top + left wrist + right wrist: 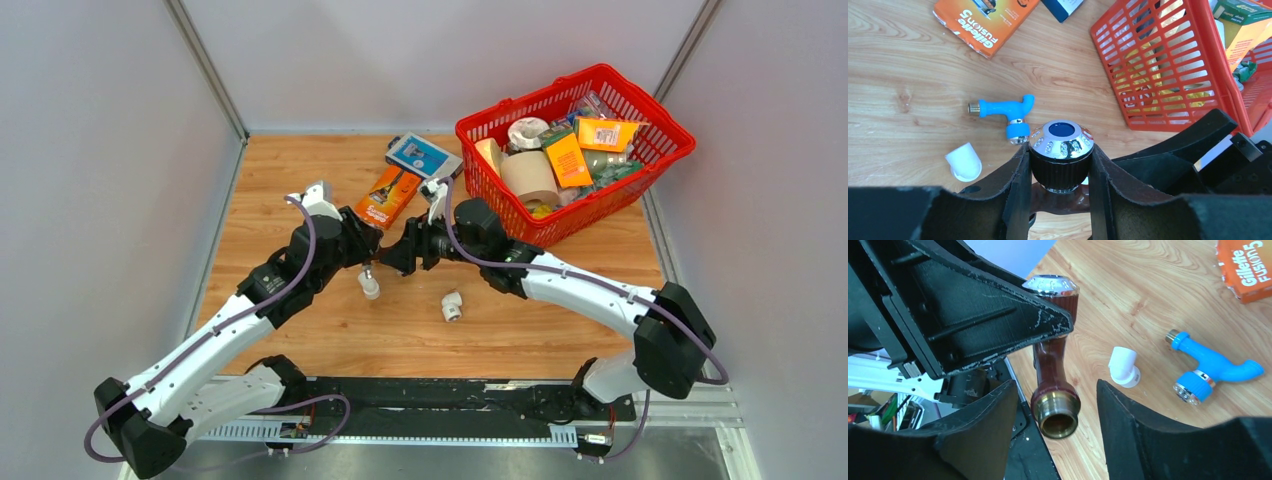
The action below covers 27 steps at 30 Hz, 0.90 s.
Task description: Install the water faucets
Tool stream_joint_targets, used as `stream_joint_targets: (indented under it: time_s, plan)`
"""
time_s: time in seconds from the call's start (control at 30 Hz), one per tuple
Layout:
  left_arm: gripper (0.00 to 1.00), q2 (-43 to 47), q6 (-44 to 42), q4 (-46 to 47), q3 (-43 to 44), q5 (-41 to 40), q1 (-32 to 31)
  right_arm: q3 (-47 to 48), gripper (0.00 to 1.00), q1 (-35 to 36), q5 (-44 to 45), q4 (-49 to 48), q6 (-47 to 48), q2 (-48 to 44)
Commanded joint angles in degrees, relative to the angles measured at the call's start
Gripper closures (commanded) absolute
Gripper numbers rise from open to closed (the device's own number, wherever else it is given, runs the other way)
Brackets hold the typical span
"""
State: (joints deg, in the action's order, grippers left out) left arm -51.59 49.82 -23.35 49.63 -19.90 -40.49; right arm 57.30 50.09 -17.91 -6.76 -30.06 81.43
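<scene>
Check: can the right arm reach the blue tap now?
Probably yes: the blue tap lies uncovered near the open right gripper, though its fingers straddle the brown tap held by the left gripper.

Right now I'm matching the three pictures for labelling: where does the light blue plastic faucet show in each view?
Top external: not in sight.
Left wrist: the light blue plastic faucet lies left of centre, above the white elbow fitting.
Right wrist: it lies at the right, with the white elbow fitting to its left.
Shared landmark: the orange Gillette razor box.
</scene>
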Motion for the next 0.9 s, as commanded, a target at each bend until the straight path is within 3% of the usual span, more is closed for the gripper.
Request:
stream_joint_targets:
  time_s: [0.0, 0.1, 0.23, 0.3, 0.33, 0.43, 0.57, 0.67, 0.77, 0.87]
  plan:
    - [1.0, 0.88, -0.43, 3.93, -0.23, -0.05, -0.38, 3.43, 0.42, 0.36, -3.45, -5.63, -2.19, 2.06]
    - [1.0, 0.88, -1.13, 4.89, -0.41, 1.09, -0.38, 3.7, 0.62, 0.28, -3.36, -5.89, -2.19, 3.03]
    - [1.0, 1.67, -3.41, 5.68, -0.41, 2.67, -0.38, 2.47, 1.0, -0.34, -3.44, -7.03, -2.37, 2.42]
    - [0.91, 2.46, -4.99, 6.73, -1.02, 3.9, -0.38, 1.33, 1.0, -0.95, -4.06, -8.26, -2.54, 1.2]
    - [0.81, 3.33, -6.22, 6.92, -1.2, 4.17, -0.38, 0.54, 1.0, -1.3, -4.32, -8.79, -2.72, 0.49]
    - [0.62, 6.14, -9.04, 8.15, -1.64, 4.96, -0.38, -2.01, 1.0, -2.71, -4.41, -10.02, -2.72, -2.23]
    - [0.26, 9.92, -15.09, 7.71, -1.02, 6.79, -0.2, -5.96, 1.0, -4.9, -4.85, -12.21, -2.98, -6.62]
    - [0.18, 12.3, -21.51, 8.94, -1.37, 11.97, 0.67, -9.65, 1.0, -7.36, -6.78, -15.46, -4.21, -10.83]
    - [0.06, 15.54, -23.89, 11.57, -3.47, 21.72, 3.56, -12.99, 1.0, -9.21, -8.97, -19.67, -5.79, -14.44]
    - [0.01, 17.57, -24.33, 17.09, -6.29, 32.95, 5.77, -15.89, 1.0, -9.92, -12.83, -25.73, -7.46, -17.17]
